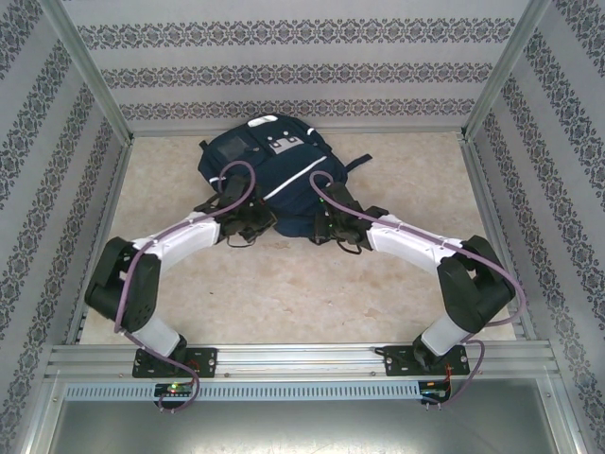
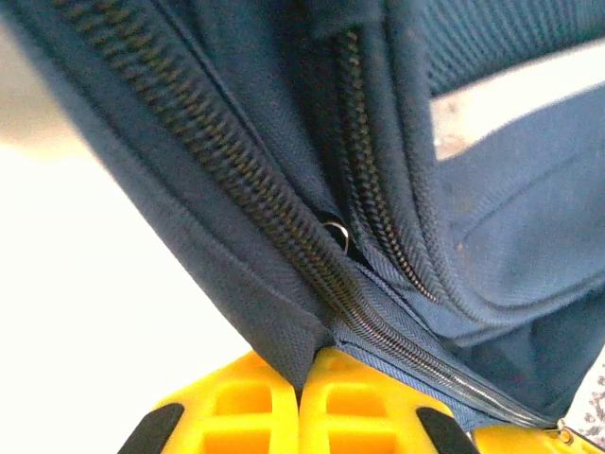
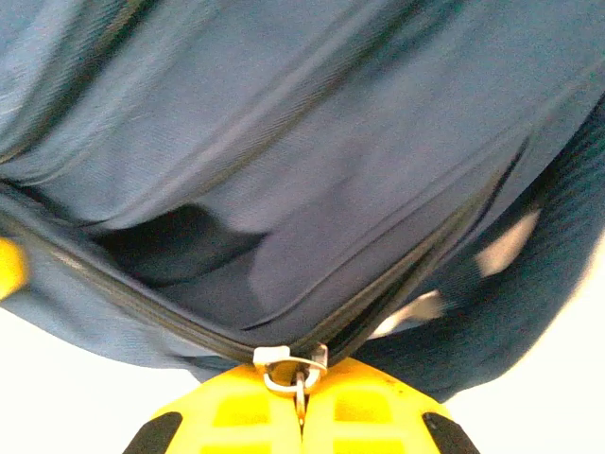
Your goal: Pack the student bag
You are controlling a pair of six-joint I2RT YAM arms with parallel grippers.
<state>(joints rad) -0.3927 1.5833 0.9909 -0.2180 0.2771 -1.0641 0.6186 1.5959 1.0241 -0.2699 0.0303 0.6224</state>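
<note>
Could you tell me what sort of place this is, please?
Probably a purpose-built robot test cell: patterned wall panels in an aluminium frame enclose a table bearing the student bag, and the left arm and right arm are bolted to a metal rail at its near edge.

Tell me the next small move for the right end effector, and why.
Probably draw the right end effector slowly along the zipper track: it is shut on the zipper pull, and the left end effector pinches the backpack fabric beside a zipper, bracing it.
</note>
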